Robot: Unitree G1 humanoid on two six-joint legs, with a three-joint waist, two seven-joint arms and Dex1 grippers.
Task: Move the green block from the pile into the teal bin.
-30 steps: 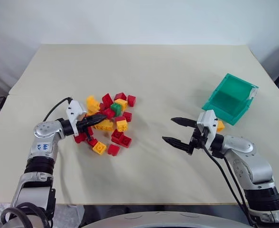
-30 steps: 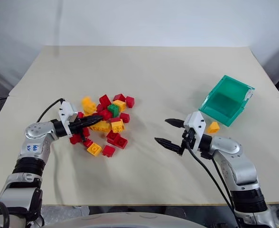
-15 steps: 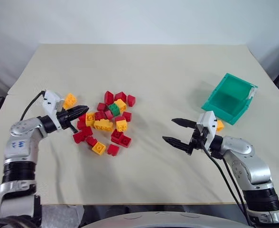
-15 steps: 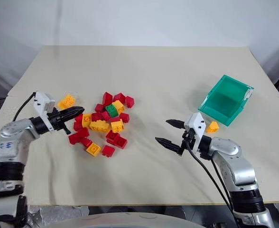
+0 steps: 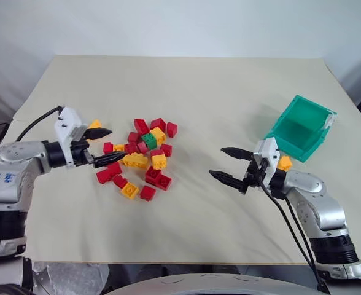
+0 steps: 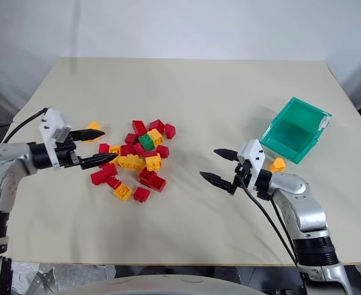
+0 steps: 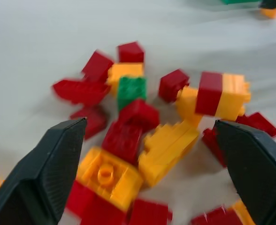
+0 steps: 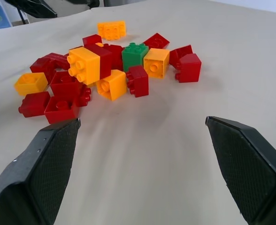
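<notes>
On a beige counter (image 5: 217, 98), the green block (image 5: 149, 141) sits in the upper middle of the pile (image 5: 140, 158) of red and yellow bricks, wedged between a red brick on its left and a yellow brick (image 5: 158, 134) on its right, its studs facing up. The left hand (image 5: 100, 147) hovers at the pile's left edge with its two black fingers spread wide and nothing between them; the lower fingertip reaches toward the nearest red bricks, and whether it touches them cannot be told. A lone yellow brick (image 5: 94, 125) lies just behind the upper finger, apart from the cluster. The right hand (image 5: 223, 163) hangs over bare counter well to the right of the pile, fingers likewise wide apart and empty, pointing back toward the bricks. The teal bin (image 5: 298, 127) stands tilted near the counter's right edge, well apart from the pile, its open mouth turned up and toward the camera. One more yellow brick (image 5: 284, 163) rests beside the bin's near corner, just behind the right wrist.
</notes>
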